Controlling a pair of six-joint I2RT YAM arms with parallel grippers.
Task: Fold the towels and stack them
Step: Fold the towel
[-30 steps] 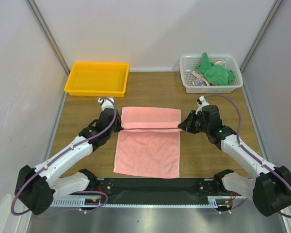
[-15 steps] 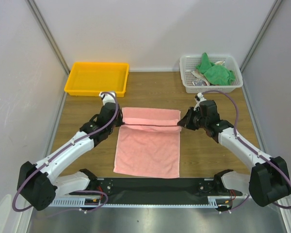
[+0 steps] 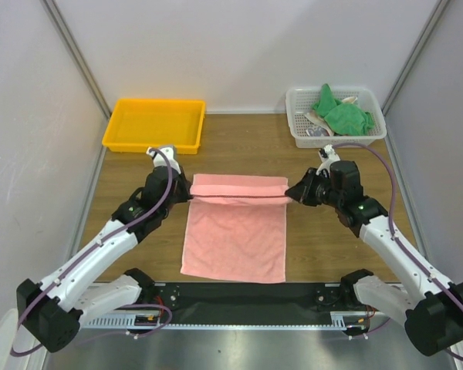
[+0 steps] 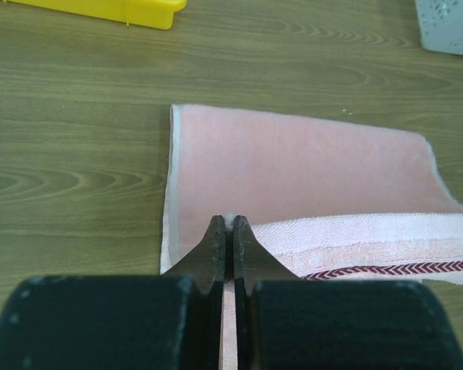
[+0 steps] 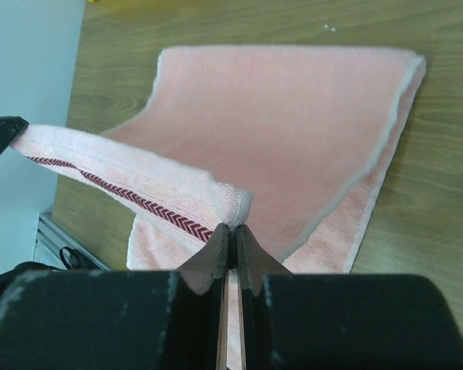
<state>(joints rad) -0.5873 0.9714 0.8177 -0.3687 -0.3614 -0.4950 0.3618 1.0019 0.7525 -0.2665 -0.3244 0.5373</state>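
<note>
A pink towel (image 3: 235,231) lies in the middle of the table, its far part lifted and doubled over toward the front. My left gripper (image 3: 187,194) is shut on the towel's left corner, seen pinched between the fingertips in the left wrist view (image 4: 230,223). My right gripper (image 3: 292,194) is shut on the right corner, pinched likewise in the right wrist view (image 5: 233,227). The held edge with a red stitched band (image 5: 139,202) hangs taut between both grippers a little above the flat part (image 4: 293,166). More towels, green ones (image 3: 341,114), sit in the white basket (image 3: 374,132).
A yellow tray (image 3: 153,123) stands at the back left, its edge in the left wrist view (image 4: 100,9). The white basket at the back right also holds some pale cloths. Grey walls close in both sides. A black rail (image 3: 239,294) runs along the near edge.
Both grippers have carried the towel's held edge almost straight up. The fold has stayed about where it was.
</note>
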